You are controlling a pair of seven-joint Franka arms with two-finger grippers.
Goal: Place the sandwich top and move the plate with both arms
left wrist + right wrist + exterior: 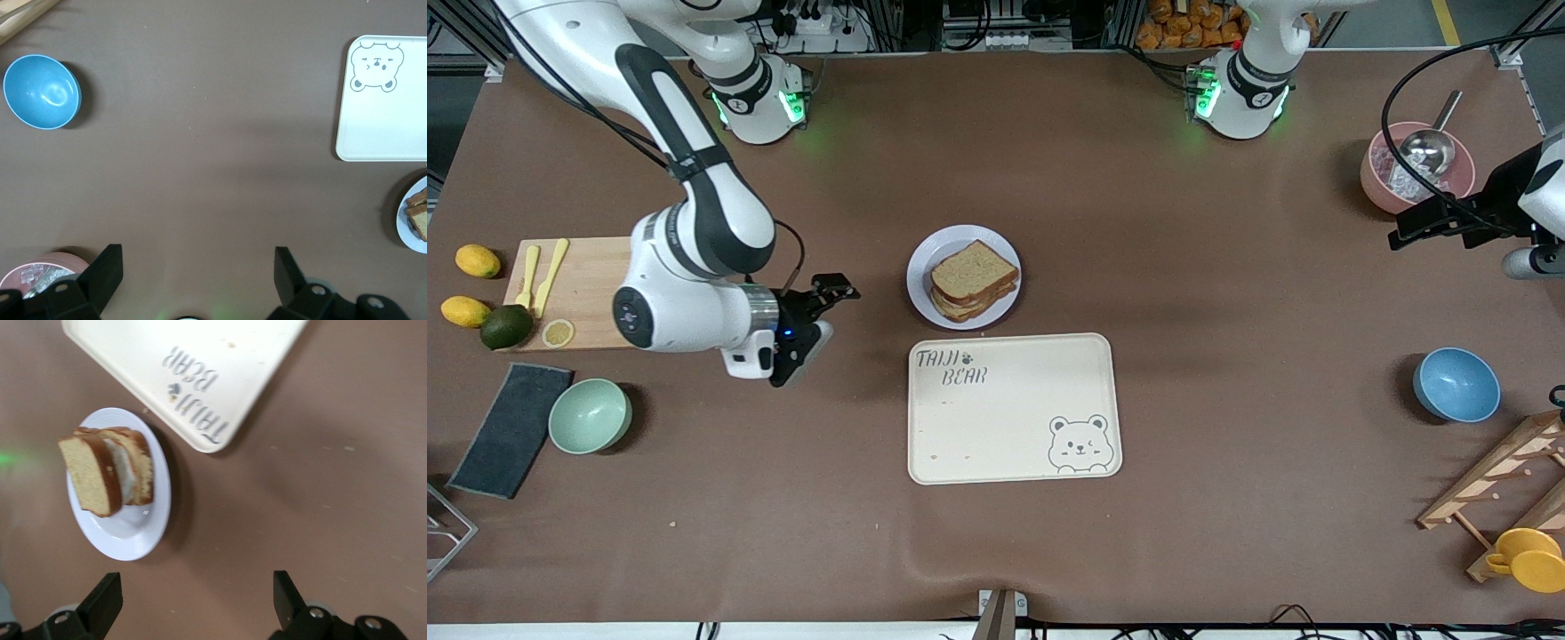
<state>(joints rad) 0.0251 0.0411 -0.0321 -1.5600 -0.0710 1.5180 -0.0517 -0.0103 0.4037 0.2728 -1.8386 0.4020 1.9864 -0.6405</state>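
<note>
Now sandwich top [975,268] stacked on plate [921,263], right pincer [816,320] spread beside it, empty

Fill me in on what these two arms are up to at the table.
They are assembling a sandwich. The sandwich top already lies on the stack on the plate, which sits just farther from the front camera than the cream tray. The right gripper hangs open and empty over bare table beside the plate, toward the right arm's end. The left gripper waits open over the table near the pink bowl and holds nothing. The plate has not been picked up yet.
</note>
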